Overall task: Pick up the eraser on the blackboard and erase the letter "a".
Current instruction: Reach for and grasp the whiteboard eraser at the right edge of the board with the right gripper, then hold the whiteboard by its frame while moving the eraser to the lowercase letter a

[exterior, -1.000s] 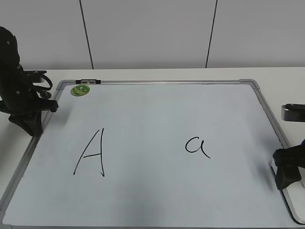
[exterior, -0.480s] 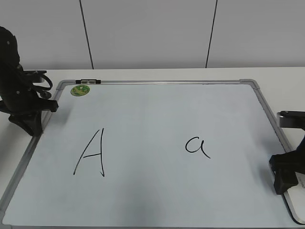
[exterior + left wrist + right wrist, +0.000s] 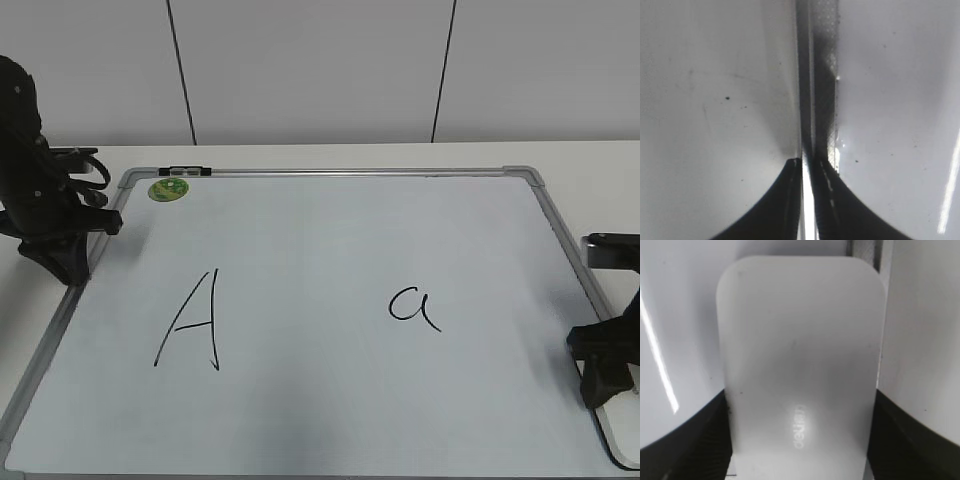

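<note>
The blackboard [image 3: 320,250] is a big pale board that lies flat on the table and fills most of the outside view. The letter "a" [image 3: 414,308] is written a bit right of the middle. A tall "A" [image 3: 192,320] is on the left side, and a round green magnet [image 3: 168,188] sits near the top left corner.

The eraser [image 3: 800,365] lies at the right edge of the board, down near the front. In the right wrist view its long side runs straight away from the camera. The right gripper [image 3: 800,440] has one finger on each long side of it, right up against it or nearly so. I cannot tell if they squeeze it yet.

From the eraser, the "a" lies to the left, well apart. The right arm is much nearer to it.

The left gripper [image 3: 807,172] rests at the left edge, fingers pressed together.
</note>
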